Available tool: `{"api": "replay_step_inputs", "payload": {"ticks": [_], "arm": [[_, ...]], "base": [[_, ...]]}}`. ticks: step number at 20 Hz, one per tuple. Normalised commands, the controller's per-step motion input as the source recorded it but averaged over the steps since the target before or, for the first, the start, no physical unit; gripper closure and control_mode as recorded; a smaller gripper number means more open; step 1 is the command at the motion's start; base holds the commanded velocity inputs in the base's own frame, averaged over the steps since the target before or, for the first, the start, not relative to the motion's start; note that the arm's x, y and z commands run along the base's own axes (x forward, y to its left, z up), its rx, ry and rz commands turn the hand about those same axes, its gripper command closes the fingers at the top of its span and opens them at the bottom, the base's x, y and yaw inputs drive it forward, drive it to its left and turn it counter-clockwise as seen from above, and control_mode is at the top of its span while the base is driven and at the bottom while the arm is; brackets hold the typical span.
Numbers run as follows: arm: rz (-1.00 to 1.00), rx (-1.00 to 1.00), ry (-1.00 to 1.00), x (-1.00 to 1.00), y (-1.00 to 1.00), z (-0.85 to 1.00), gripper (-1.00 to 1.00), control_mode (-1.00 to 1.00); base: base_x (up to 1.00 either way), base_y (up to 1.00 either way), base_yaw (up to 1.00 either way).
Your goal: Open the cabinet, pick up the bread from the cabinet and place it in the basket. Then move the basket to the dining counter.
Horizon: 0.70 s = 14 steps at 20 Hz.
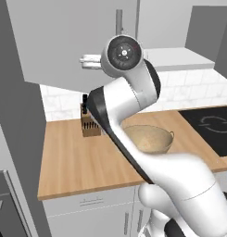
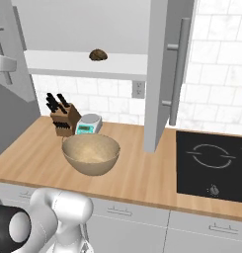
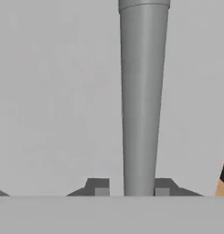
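Bread is our target, but nearest to us is the gripper (image 3: 130, 191): its fingertips (image 3: 98, 188) sit one on each side of the cabinet's bar handle (image 3: 141, 100), close to it. We cannot tell whether they touch the bar or stand just off it. Behind the handle is the flat grey door (image 3: 54, 100).

Both doors of the cabinet (image 2: 164, 74) stand swung out, so the opening step looks done.

Below and beyond the fingers, the basket (image 2: 91, 153) sits on the wood counter (image 2: 137, 183) and we see nothing in it. Just behind it are a knife block (image 2: 63, 120) and a small scale (image 2: 89, 124).

Farthest, the bread (image 2: 98, 55) lies on the open cabinet shelf (image 2: 83, 63), above the basket. We judge it light, soft, a bit crushable and not slippery. We take it across its short width with light squeeze; the rounded top may roll under the pads.
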Motion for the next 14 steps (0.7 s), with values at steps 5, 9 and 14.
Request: {"api": "replay_step_inputs", "payload": {"ticks": [5,9,14], "arm": [[-0.03,-0.01,0.1,-0.21,0.49,0.0,-1.0,-1.0],[-0.01,0.0,0.01,-0.51,0.15,0.0,-1.0,-1.0],[0.0,0.0,-0.07,-0.81,0.0,0.0,-1.0,-1.0]], "base": [[0.0,0.0,0.0],[0.0,0.0,0.0],[0.0,0.0,0.0]]}}
